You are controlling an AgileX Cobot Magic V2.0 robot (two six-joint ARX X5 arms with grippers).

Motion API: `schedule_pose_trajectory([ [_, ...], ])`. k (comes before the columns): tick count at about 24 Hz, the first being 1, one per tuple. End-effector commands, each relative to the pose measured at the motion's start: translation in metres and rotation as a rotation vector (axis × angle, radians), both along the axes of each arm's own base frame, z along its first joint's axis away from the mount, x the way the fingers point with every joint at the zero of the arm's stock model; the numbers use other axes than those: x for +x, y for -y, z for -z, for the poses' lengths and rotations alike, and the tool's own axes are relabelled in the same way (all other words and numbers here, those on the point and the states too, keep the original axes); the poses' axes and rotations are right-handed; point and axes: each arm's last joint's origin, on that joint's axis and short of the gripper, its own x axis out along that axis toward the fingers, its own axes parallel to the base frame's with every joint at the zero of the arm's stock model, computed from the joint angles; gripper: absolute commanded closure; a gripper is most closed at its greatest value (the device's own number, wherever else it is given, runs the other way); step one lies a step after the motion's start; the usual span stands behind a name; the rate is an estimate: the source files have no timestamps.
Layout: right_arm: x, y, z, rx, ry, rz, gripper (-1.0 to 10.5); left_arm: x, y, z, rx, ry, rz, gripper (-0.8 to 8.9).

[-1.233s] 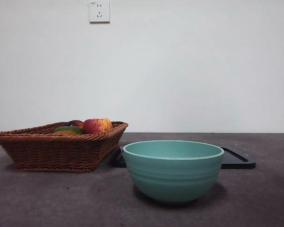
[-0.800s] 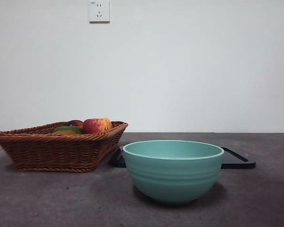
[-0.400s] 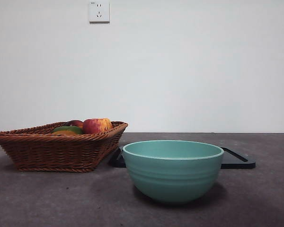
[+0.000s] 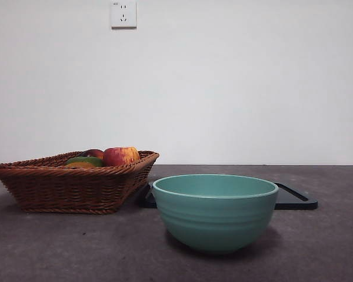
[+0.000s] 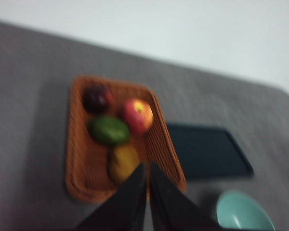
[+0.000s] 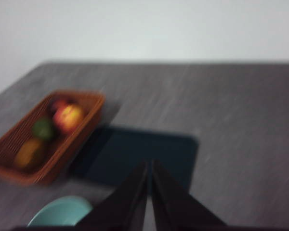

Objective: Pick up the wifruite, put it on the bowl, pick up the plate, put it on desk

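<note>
The wifruite, a small brownish-orange oval fruit, lies in the brown wicker basket, at the end nearest my left gripper. That gripper is shut and empty, high above the basket. The wifruite also shows in the right wrist view and peeks over the basket rim in the front view. The teal-green bowl stands empty on the grey desk, in front of a flat black tray. My right gripper is shut and empty, high above the tray. Neither gripper shows in the front view.
The basket also holds a red-and-yellow apple, a green fruit and a dark red fruit. The tray lies right of the basket, behind the bowl. A white wall with a socket closes the back.
</note>
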Motion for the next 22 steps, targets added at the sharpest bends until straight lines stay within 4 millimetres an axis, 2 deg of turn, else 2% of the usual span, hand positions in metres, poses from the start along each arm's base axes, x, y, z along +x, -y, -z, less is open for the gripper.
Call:
schedule_pose_trajectory([
  [1,0.009,-0.002,-0.009,-0.036,-0.071,-0.088,9.4,0.012,0.001,-0.009,0.065,-0.038,0.086,8.03],
  [5,0.019,-0.005,-0.012,-0.062,-0.188,-0.174,9.4,0.028,0.004,-0.013,0.07,-0.137,0.194,8.03],
  [9,0.025,-0.014,-0.003,-0.11,-0.322,-0.283,9.4,0.038,0.01,-0.01,0.065,-0.22,0.283,8.03],
  [12,0.025,-0.025,0.004,-0.151,-0.4,-0.386,9.4,0.036,0.014,-0.007,0.084,-0.255,0.33,8.03],
  [17,0.023,-0.033,0.005,-0.164,-0.4,-0.444,9.4,0.033,0.015,-0.005,0.083,-0.286,0.339,7.83],
  [19,0.023,-0.033,0.005,-0.158,-0.404,-0.442,9.4,0.033,0.015,-0.004,0.08,-0.292,0.337,6.54],
  [20,0.023,-0.033,0.004,-0.156,-0.406,-0.44,8.9,0.033,0.015,-0.004,0.075,-0.294,0.334,5.19],
  [21,0.023,-0.033,0.004,-0.147,-0.412,-0.434,7.7,0.033,0.015,-0.005,0.075,-0.294,0.334,4.18],
  [22,0.023,-0.033,0.004,-0.139,-0.419,-0.427,6.2,0.033,0.015,-0.005,0.075,-0.294,0.334,3.6],
])
